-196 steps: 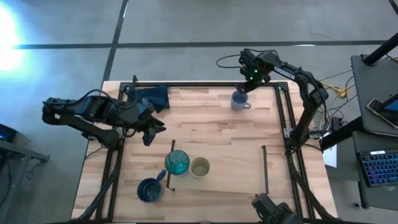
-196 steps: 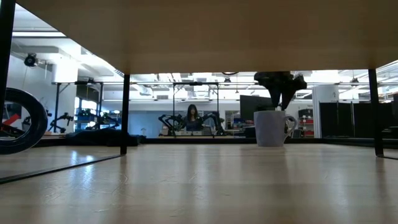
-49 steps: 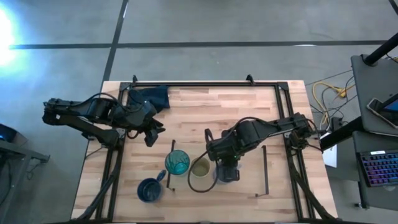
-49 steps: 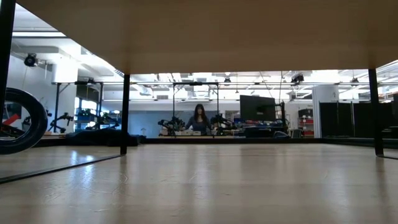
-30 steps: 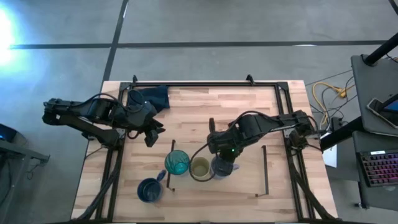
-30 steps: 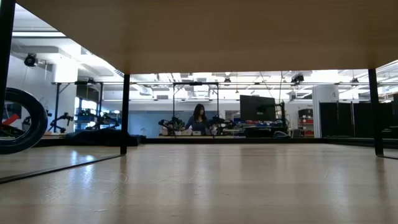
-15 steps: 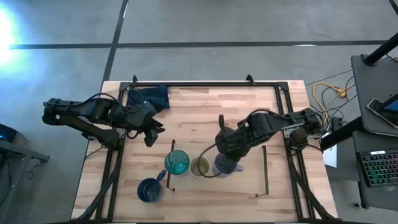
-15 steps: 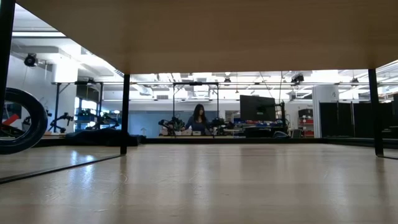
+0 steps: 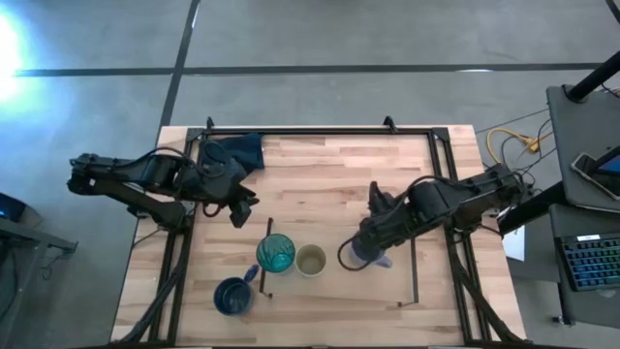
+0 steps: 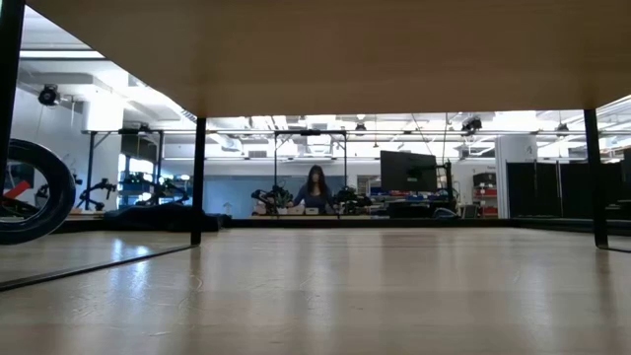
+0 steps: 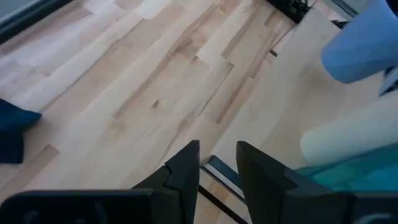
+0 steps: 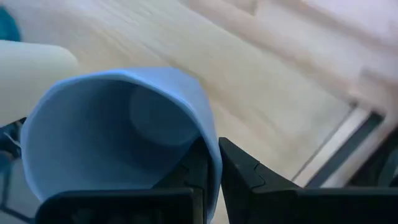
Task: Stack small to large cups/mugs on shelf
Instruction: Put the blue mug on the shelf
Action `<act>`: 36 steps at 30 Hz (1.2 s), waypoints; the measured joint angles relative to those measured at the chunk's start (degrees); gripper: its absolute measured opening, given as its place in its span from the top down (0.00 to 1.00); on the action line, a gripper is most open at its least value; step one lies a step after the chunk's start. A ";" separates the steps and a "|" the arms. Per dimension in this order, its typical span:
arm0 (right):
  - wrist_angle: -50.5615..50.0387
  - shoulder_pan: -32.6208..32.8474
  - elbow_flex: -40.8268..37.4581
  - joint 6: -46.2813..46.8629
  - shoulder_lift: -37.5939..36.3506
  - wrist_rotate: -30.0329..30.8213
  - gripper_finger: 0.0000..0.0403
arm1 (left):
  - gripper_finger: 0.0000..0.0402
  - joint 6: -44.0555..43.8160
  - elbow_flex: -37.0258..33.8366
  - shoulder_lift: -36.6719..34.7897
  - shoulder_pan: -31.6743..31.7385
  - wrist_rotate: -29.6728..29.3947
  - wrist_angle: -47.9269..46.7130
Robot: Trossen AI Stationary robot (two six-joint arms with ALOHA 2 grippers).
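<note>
On the light-wood shelf (image 9: pixel 387 291), between its black end rails, stand a teal see-through tumbler (image 9: pixel 276 254) and a small olive-tan cup (image 9: pixel 311 260). To their right my right gripper (image 9: pixel 371 244) is shut on a lavender-grey mug (image 9: pixel 366 256). A wide dark blue mug (image 9: pixel 232 296) stands left of the shelf's left rail. My left gripper (image 9: pixel 238 209) hovers open over the table's left part with nothing between its fingers (image 11: pixel 186 169). The low view shows only the dark blue mug's handle, at its left edge. My right gripper pinches the lavender-grey mug's wall at the rim (image 12: pixel 210 149), one finger (image 12: pixel 198 167) inside the mug and the other (image 12: pixel 239 168) outside. The fingers come from above, pointing steeply down. Whether the mug's bottom rests on the shelf, I cannot tell.
A dark blue cloth (image 9: pixel 237 150) lies at the table's far left corner. Black frame bars run along the table's far, left and right edges. Bare shelf board lies right of the held mug up to the right rail (image 9: pixel 415 267). A person sits far off in the room (image 10: pixel 317 187).
My right gripper has carried the lavender-grey mug toward the table's near edge, closer to the olive-tan cup, and has rolled about its own pointing line, turning the mug with it. It has closed on the mug.
</note>
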 joint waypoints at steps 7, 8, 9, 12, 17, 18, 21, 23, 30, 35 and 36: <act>4.72 2.32 0.20 12.84 0.49 -1.68 0.95 | 0.84 1.59 0.28 -1.28 0.02 -3.19 -7.78; 5.84 2.68 0.74 13.96 1.17 -1.41 0.95 | 0.85 1.60 0.28 -1.79 0.02 -3.91 -9.18; 6.19 2.87 1.55 14.90 1.97 -1.06 0.95 | 0.86 1.60 0.28 -2.31 0.02 -4.60 -10.20; 4.39 3.22 3.07 17.33 3.79 -0.79 0.95 | 0.86 1.86 0.26 -3.94 0.02 -6.48 -12.11; -0.66 3.24 4.62 20.04 6.53 -1.26 0.95 | 0.86 4.49 0.26 -6.79 0.02 -7.01 -11.77; -0.85 3.22 4.66 20.41 6.96 -1.51 0.95 | 0.86 4.64 0.26 -7.21 0.02 -7.01 -11.77; 1.33 3.22 4.95 21.81 7.46 -1.67 0.94 | 0.86 5.81 0.26 -8.46 0.02 -7.01 -11.93; 0.22 3.22 4.98 22.51 7.69 -1.58 0.94 | 0.86 6.11 0.26 -9.27 0.02 -7.03 -11.96; 0.56 3.22 4.92 24.77 7.83 -1.23 0.94 | 0.86 7.70 0.24 -10.99 0.02 -7.34 -11.95; 0.88 3.20 4.92 24.40 8.23 -1.29 0.94 | 0.86 9.37 0.24 -11.09 0.02 -7.65 -11.94; 1.13 3.22 4.92 24.20 8.47 -1.33 0.94 | 0.86 10.02 0.22 -11.09 0.02 -7.65 -11.94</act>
